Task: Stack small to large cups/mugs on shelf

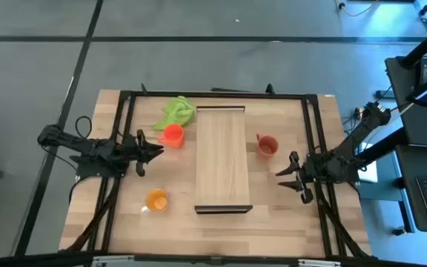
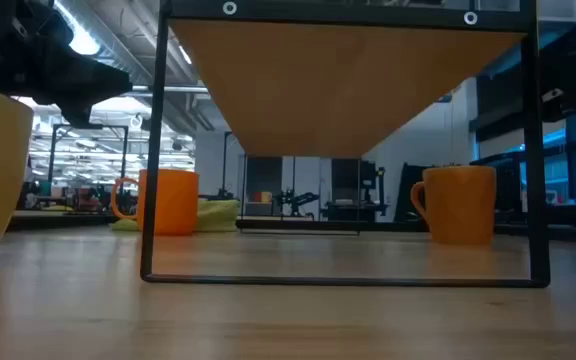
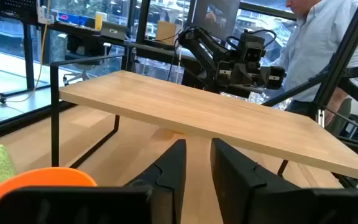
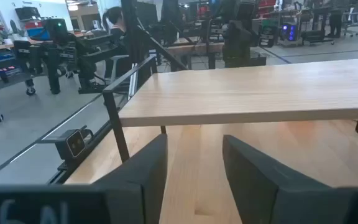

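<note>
The shelf is a light-wood board on dark end rails, standing mid-table; its underside fills the low view. The red-orange mug stands left of the shelf's far half, beside the lime-green cloth. The brownish-orange mug stands on the table right of the shelf. The yellow-orange mug stands near the shelf's near left corner. My left gripper is open, just near-left of the red-orange mug. My right gripper is open, on the near side of the brownish-orange mug.
The lime-green cloth lies crumpled at the far edge, left of the shelf. A dark frame runs along the table's edges. A person stands beyond the table's right side. Bare tabletop lies on the shelf's near side.
</note>
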